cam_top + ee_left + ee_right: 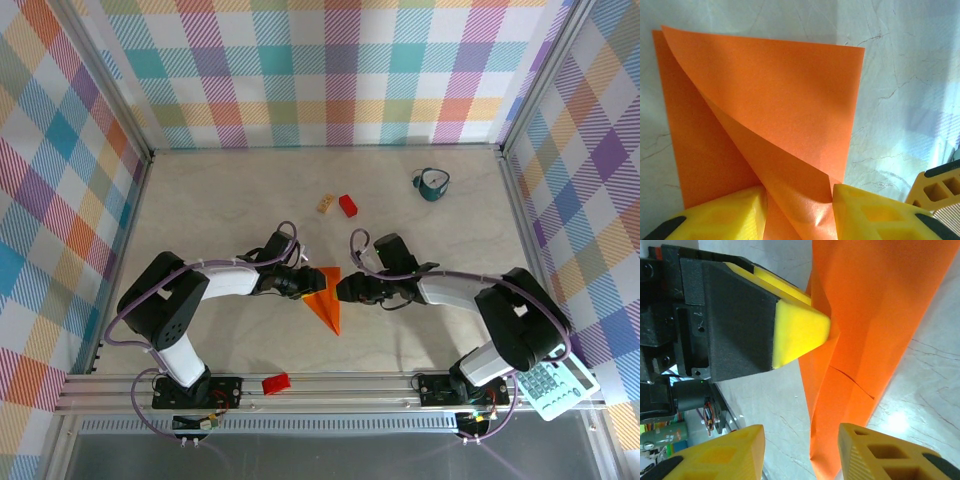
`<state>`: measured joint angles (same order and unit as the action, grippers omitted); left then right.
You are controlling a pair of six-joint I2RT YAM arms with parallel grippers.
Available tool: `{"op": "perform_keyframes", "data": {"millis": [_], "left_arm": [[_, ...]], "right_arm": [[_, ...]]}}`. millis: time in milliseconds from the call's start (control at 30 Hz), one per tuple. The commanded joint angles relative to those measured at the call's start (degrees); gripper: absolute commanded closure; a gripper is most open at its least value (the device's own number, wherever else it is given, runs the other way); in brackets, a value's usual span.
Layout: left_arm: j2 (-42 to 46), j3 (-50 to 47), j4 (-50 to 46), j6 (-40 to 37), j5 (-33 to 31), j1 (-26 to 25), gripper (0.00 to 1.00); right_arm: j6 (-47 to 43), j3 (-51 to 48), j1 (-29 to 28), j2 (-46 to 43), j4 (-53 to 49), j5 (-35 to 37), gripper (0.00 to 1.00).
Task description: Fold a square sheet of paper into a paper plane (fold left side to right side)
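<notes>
Flanking the square sheet of paper (780, 100), the two grippers face each other.
Left gripper (799, 195): fingers apart, with the sheet's lifted orange flap rising between them. Right gripper (801, 432): fingers likewise parted, gripping nothing; the creased sheet lies just beyond its fingertips, where the left gripper's yellow pad touches it.

Paper sheet (780, 100) btm hidden behind left end effector (797, 200), cut off at frame edge.
</notes>
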<state>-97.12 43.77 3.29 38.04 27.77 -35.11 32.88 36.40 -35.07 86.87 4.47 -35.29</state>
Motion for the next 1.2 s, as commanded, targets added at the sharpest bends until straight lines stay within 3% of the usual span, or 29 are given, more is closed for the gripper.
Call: {"op": "perform_keyframes", "data": {"millis": [0, 500, 1167], "left_arm": [[-0.39, -0.07, -0.85, -0.60, -1.58, -0.39, 0.60], [-0.49, 0.08, -1.10, -0.78, -1.82, -0.39, 0.60], [-0.44, 0.47, -1.96, -0.86, -2.02, -0.39, 0.60]], "right_arm": [[0.76, 1.66, -0.50, 0.98, -3.10, -3.14, 0.59], [4.59, 0.00, -7.98, 1.57, -4.47, -0.75, 0.62], [5.89, -1.16, -9.75, 3.61, -4.52, -0.17, 0.64]]}}
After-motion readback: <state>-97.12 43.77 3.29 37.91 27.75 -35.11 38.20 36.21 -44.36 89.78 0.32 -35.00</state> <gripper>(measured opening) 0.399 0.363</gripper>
